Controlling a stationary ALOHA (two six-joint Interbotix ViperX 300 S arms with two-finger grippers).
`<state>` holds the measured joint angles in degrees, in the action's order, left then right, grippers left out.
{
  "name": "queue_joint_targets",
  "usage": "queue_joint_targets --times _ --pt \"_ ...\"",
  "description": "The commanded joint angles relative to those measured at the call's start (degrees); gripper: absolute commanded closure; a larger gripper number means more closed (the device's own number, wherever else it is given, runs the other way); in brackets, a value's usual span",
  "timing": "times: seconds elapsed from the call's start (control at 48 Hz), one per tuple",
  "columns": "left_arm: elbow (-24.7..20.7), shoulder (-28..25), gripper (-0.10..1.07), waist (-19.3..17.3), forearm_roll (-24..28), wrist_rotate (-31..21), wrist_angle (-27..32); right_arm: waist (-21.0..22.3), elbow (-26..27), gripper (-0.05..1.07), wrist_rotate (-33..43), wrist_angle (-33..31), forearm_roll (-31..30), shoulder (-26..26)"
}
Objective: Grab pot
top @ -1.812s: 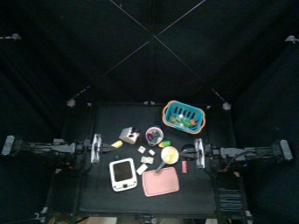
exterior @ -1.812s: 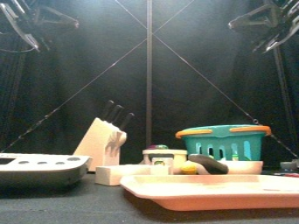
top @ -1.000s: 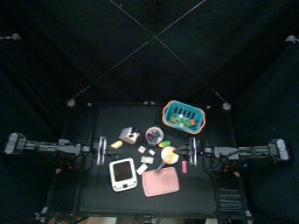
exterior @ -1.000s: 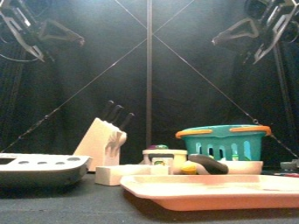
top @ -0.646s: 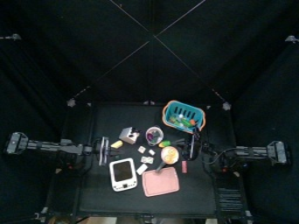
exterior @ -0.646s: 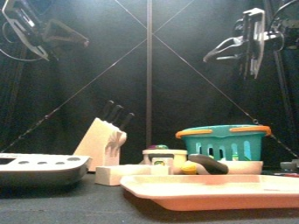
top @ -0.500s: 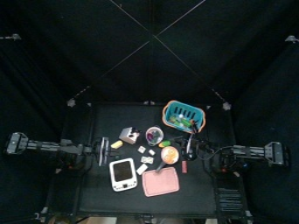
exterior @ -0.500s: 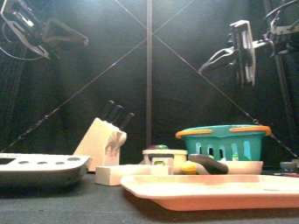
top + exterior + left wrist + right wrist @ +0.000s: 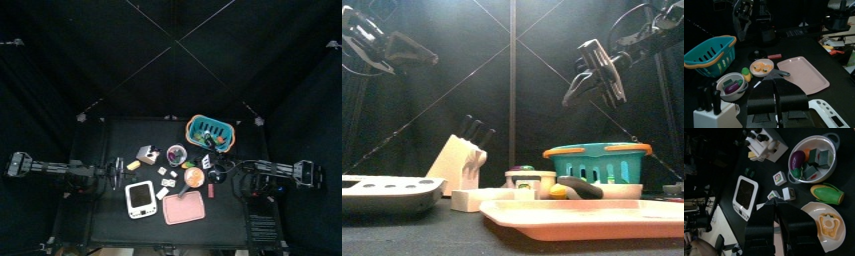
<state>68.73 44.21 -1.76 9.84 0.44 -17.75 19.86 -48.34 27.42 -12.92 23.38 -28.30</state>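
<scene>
The pot [image 9: 814, 159] is a small round bowl with a pale rim, holding a purple piece and a few small toy pieces. It stands mid-table between the knife block [image 9: 143, 156] and the teal basket [image 9: 209, 128], and shows as pot [image 9: 177, 154] from above and pot [image 9: 732, 84] in the left wrist view. My right gripper [image 9: 593, 85] hangs high above the table's right side, tilted, its jaws shut and empty; the right wrist view looks down past the gripper [image 9: 777, 207] at the pot. My left gripper [image 9: 776, 85] is shut, raised at the left.
A white pan holding orange pieces [image 9: 195, 177] lies right of centre, with a pink tray [image 9: 185, 207] and a white device [image 9: 139, 199] toward the front. Small white blocks [image 9: 783, 192] and a green toy [image 9: 826, 193] lie near the pot.
My right gripper has come down and inward from the upper right and tilted over the table. The left arm has come down a little. Nothing on the table has moved.
</scene>
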Motion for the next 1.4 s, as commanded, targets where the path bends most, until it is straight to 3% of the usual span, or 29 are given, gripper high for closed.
queue_joint_targets --times 0.0,0.396,0.667,1.125,1.375 --pt "-0.7 -0.09 1.0 -0.53 0.18 0.09 -0.26 1.67 2.9 1.0 0.0 -2.55 0.18 0.53" --pt "0.88 1.85 1.0 -0.62 0.0 -0.09 0.88 4.22 6.33 1.0 0.0 -9.32 0.62 6.86" --pt "2.11 3.6 1.0 -0.62 -0.26 -0.09 0.88 4.75 8.88 1.0 2.37 -18.37 -0.44 8.88" --pt "3.52 5.98 1.0 -0.97 -0.26 -0.09 2.72 3.87 9.32 1.0 31.46 -19.78 -25.4 9.67" --pt "3.52 5.98 1.0 -0.97 -0.09 0.0 2.99 3.87 8.7 0.91 40.43 -13.97 -31.9 12.13"
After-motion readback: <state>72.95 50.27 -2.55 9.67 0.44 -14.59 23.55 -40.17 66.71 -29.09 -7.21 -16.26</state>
